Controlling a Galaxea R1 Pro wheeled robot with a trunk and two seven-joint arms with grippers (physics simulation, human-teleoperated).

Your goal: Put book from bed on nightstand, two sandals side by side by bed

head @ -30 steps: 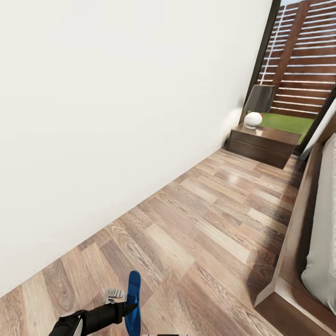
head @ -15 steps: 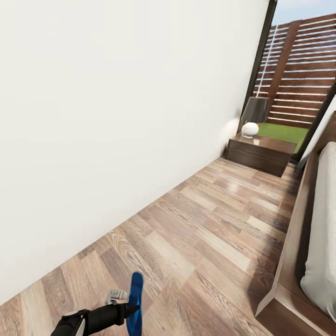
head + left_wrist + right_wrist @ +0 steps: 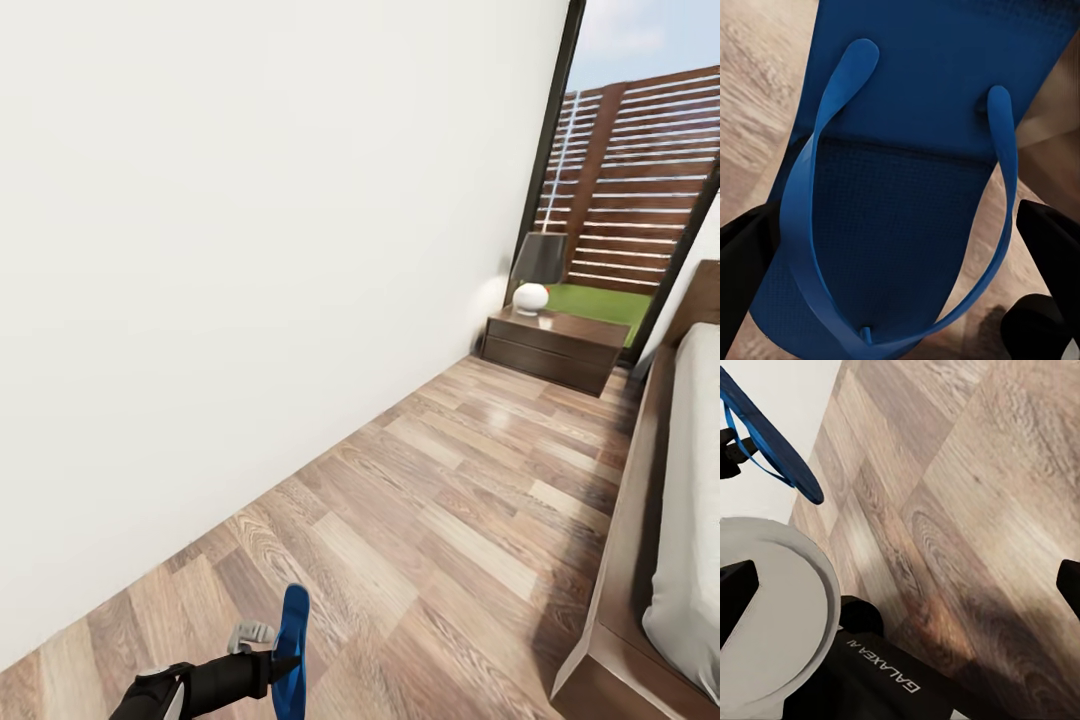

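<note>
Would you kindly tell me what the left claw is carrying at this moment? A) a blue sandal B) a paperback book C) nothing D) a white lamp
A: the left claw is shut on a blue sandal, held on edge above the wood floor; the left wrist view shows its sole and straps between the fingers.

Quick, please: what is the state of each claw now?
Left claw: closed, holding a blue sandal.
Right claw: open, holding nothing.

Bright daylight (window (image 3: 640, 180) side), soft wrist-view blur
</note>
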